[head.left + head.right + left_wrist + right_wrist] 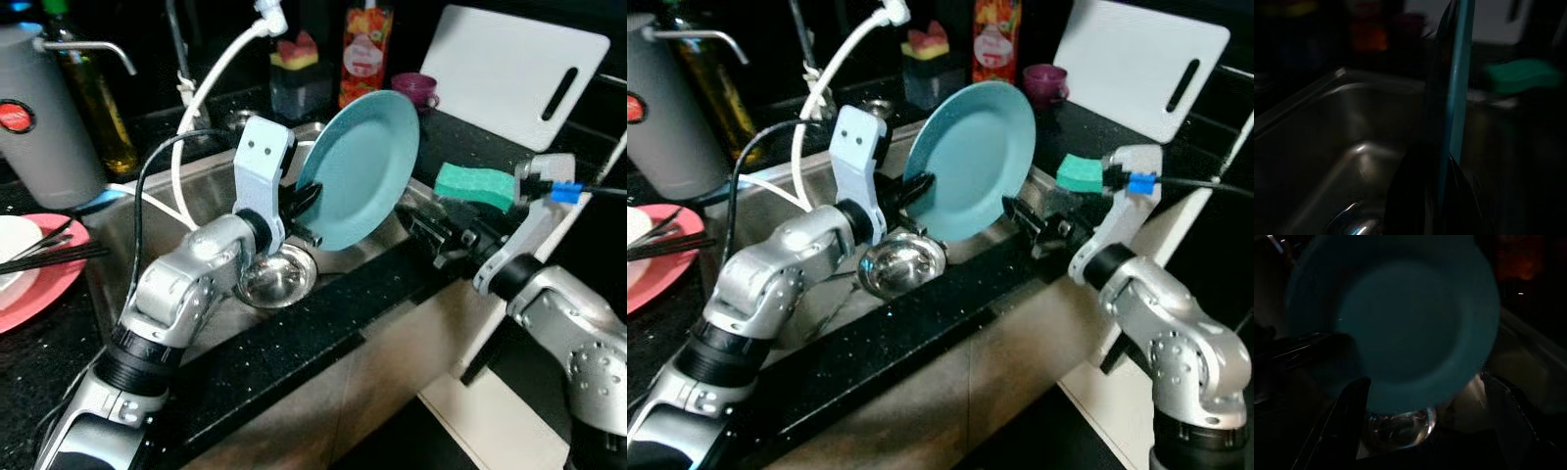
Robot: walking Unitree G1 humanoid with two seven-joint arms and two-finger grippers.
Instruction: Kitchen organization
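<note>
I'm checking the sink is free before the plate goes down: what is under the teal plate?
Under the teal plate, held upright by the left gripper, lies the sink with a shiny metal bowl in it. The basin floor behind the plate is hidden.

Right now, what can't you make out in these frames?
- Sink floor behind the teal plate: hidden by the plate, held upright in the left hand.
- Red bottle label: too small.
- Right hand: its wrist view is dark, beyond it hardly readable.
- Pink plate: cut off by the left edge.
</note>
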